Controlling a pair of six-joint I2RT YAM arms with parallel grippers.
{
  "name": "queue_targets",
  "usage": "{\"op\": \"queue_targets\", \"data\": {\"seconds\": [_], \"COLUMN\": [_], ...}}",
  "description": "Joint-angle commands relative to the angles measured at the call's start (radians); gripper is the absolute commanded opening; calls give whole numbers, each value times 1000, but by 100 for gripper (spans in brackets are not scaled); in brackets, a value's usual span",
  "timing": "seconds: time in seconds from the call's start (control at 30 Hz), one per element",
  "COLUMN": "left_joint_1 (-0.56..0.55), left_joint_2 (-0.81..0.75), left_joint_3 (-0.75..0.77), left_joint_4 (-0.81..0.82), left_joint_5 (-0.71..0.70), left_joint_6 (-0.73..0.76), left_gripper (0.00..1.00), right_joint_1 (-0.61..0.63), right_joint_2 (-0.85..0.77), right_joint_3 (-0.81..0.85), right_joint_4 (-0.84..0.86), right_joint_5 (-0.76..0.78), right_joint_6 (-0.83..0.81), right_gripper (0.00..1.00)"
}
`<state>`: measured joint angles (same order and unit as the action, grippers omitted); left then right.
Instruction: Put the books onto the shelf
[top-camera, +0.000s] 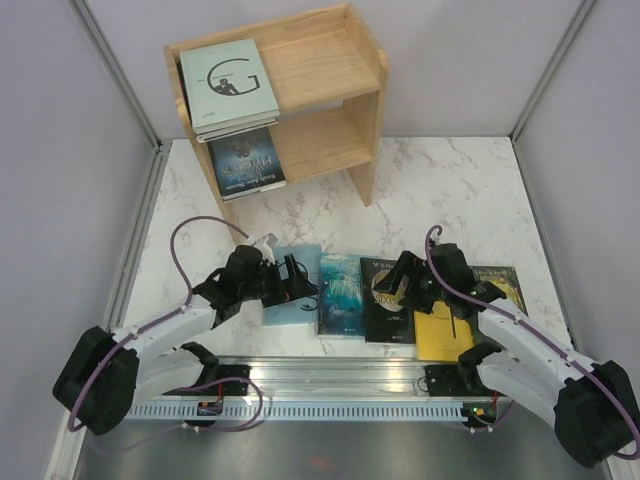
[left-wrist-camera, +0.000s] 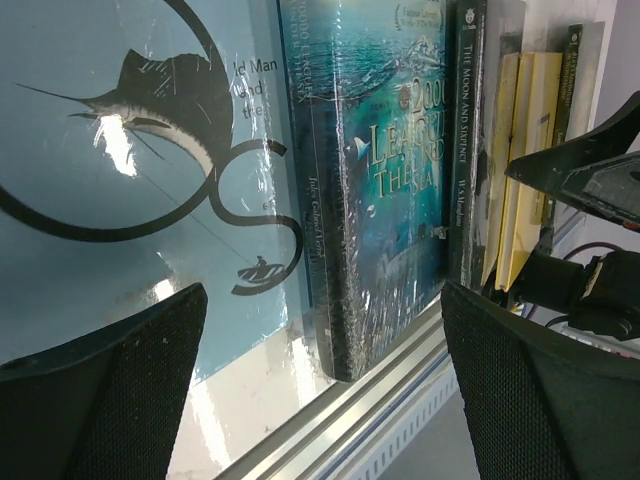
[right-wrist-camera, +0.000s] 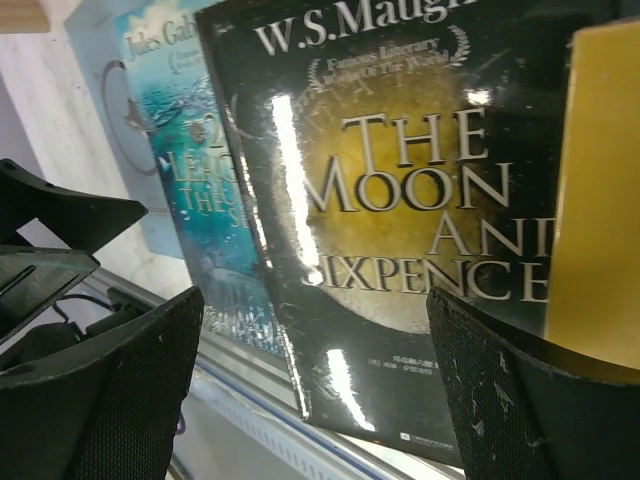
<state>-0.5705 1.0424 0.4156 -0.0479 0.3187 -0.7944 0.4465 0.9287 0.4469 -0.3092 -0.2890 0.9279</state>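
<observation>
Books (top-camera: 340, 290): at least three on shelf (top-camera: 335, 75), five flat on marble tabletop (top-camera: 300, 205), in a row just ahead of the arm bases. Shelf at far side of tabletop, light wood, two tiers, solid side panels, set slightly askew. Top tier, left end: white book with large "G" (top-camera: 228, 80), lying flat on another book, front edge overhanging. Lower tier, left end: dark blue book (top-camera: 248, 160), flat, also jutting past the front. Row on tabletop, left to right: pale blue book (top-camera: 300, 310) with a marlin drawing; teal book (top-camera: 340, 293) with a sea scene, just beside it; black book (top-camera: 385, 305), title "The Moon and Sixpence" readable from right wrist view; yellow book (top-camera: 440, 330), against black book's right edge, whether overlapping or only touching not clear; green-gold book (top-camera: 505, 285) farthest right, partly hidden behind right arm. Left fingers (left-wrist-camera: 110, 400) spread wide, released, nothing between them; low over the pale blue and teal covers near their front edges, both covers framed between the pads in left wrist view. Right fingers (right-wrist-camera: 110, 400) likewise spread wide, released, holding nothing; low over black book, yellow cover at the right-hand finger. Metal rail (top-camera: 340, 375) along near edge of tabletop, just in front of the row. Purple cable (top-camera: 185, 240) looping above left arm.
</observation>
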Motion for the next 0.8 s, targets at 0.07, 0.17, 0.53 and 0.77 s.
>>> {"op": "queue_targets", "data": {"seconds": [0.07, 0.17, 0.53, 0.77], "left_joint_1": [-38, -64, -108, -109], "left_joint_2": [148, 254, 603, 893], "left_joint_3": [-37, -47, -81, -106], "left_joint_4": [322, 437, 908, 1488], "left_joint_5": [17, 33, 155, 319], "left_joint_6": [-86, -111, -267, -488], "left_gripper": [100, 100, 92, 68], "right_joint_1": [-5, -5, -6, -6], "right_joint_2": [-14, -2, 32, 61], "right_joint_3": [-39, -59, -96, -120], "right_joint_4": [41, 55, 91, 122], "right_joint_5": [48, 50, 39, 24], "right_joint_6": [-44, -49, -52, -51], "right_gripper": [95, 95, 95, 95]}}
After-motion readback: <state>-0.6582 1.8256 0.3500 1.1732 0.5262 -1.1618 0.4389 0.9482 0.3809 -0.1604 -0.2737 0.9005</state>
